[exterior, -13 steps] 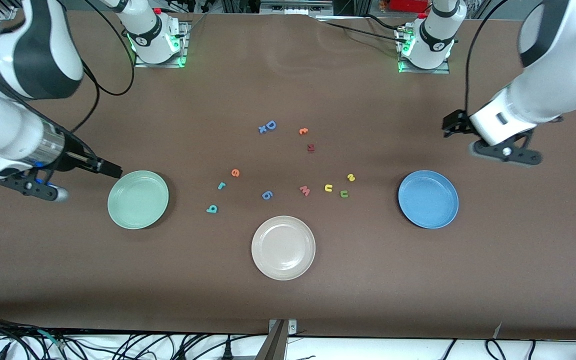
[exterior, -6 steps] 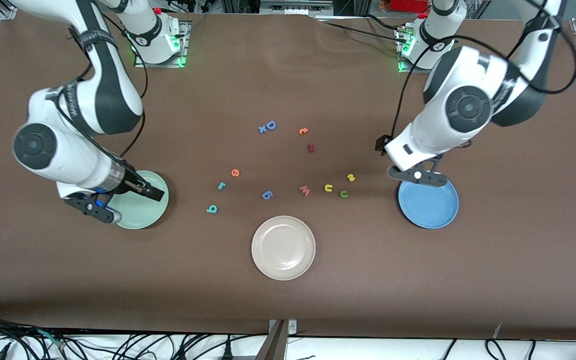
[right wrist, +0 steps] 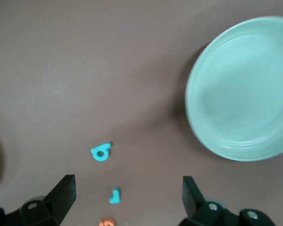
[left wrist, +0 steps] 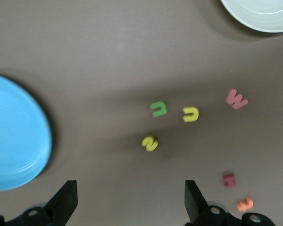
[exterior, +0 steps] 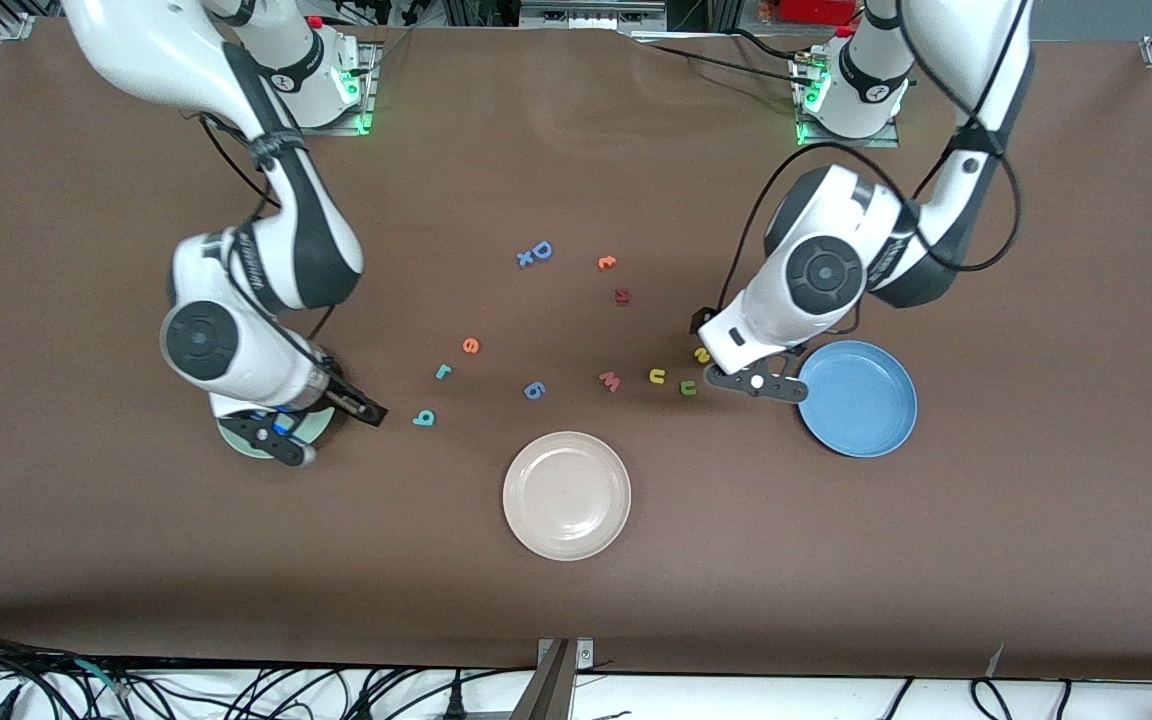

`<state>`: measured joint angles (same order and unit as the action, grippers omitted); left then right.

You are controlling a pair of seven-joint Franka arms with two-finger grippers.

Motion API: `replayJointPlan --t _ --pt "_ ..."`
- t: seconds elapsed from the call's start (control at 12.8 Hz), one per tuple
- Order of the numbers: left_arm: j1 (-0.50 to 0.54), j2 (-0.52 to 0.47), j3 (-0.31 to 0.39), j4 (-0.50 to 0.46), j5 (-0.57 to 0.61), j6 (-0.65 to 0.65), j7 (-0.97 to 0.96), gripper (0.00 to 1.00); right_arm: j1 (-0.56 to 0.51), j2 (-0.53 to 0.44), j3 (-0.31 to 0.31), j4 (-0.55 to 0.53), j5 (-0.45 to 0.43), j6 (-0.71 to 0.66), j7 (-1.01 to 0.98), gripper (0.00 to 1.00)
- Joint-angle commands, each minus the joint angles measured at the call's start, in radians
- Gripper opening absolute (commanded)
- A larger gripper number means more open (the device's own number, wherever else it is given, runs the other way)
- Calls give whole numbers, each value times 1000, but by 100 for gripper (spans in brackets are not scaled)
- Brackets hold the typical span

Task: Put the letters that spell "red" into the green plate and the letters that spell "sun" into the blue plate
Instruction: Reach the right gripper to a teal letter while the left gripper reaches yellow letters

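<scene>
The orange "e" (exterior: 471,346), teal "r" (exterior: 443,372) and teal "d" (exterior: 423,418) lie between the green plate (exterior: 234,437) and the table's middle. My right gripper (exterior: 271,442) hangs open over that plate and hides most of it. The right wrist view shows the plate (right wrist: 245,89), "d" (right wrist: 101,151), "r" (right wrist: 114,196) and open gripper (right wrist: 127,183). The yellow "s" (exterior: 702,354), yellow "u" (exterior: 656,376) and green "n" (exterior: 687,388) lie beside the blue plate (exterior: 861,400). My left gripper (exterior: 756,383) is open over the table between them, with nothing between its fingers (left wrist: 68,193).
A beige-white plate (exterior: 566,495) sits nearest the front camera. A pink "w" (exterior: 610,381) and a blue "g"-like letter (exterior: 533,390) lie between the two letter groups. Farther back are a blue "D" (exterior: 536,253), an orange letter (exterior: 606,262) and a dark red letter (exterior: 621,296).
Both arms have swung inward from the table's ends. The right gripper came over the green plate; the left gripper passed over the blue plate toward the "s". No letter has moved.
</scene>
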<state>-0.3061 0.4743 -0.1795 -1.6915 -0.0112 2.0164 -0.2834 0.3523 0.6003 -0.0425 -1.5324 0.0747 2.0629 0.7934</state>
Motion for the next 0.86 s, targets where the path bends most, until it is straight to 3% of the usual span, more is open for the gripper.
replayJointPlan --t 0.0,0.31,0.78 --pt "-14 23 6 -72 13 132 -22 100 33 64 -8 14 -6 83 84 100" --pt "-31 33 6 -210 13 329 -60 100 74 121 -10 12 -46 166 190 100" --pt "-53 92 8 -246 16 433 -68 100 96 179 -14 -14 -52 287 211 100"
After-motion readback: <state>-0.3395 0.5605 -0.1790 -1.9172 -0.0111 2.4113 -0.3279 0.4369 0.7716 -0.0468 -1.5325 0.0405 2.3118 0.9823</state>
